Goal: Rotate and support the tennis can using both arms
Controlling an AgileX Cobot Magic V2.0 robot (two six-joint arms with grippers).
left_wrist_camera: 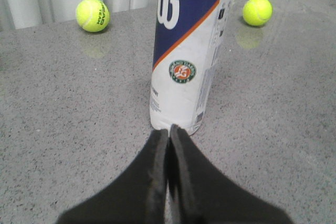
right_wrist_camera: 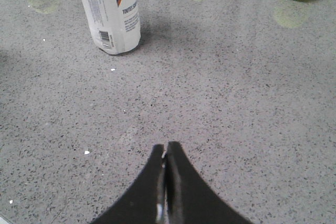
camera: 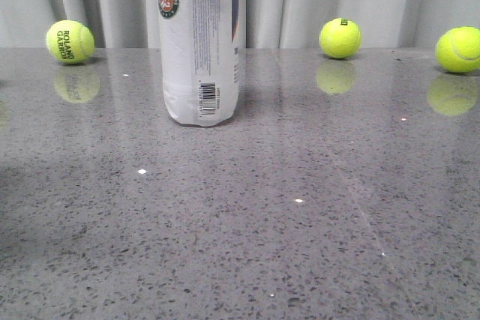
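Can (camera: 201,39) upright on the counter (camera: 300,215), long axis vertical. Left end effector (left_wrist_camera: 169,132) pinched closed, empty, tips just short of its base, dead ahead. Right end effector (right_wrist_camera: 166,153) (also closed, empty) sits well back, so left's nearer.

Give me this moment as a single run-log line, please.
tennis can: upright on table, ungripped | left gripper: shut, tips near can base | right gripper: shut, apart from can
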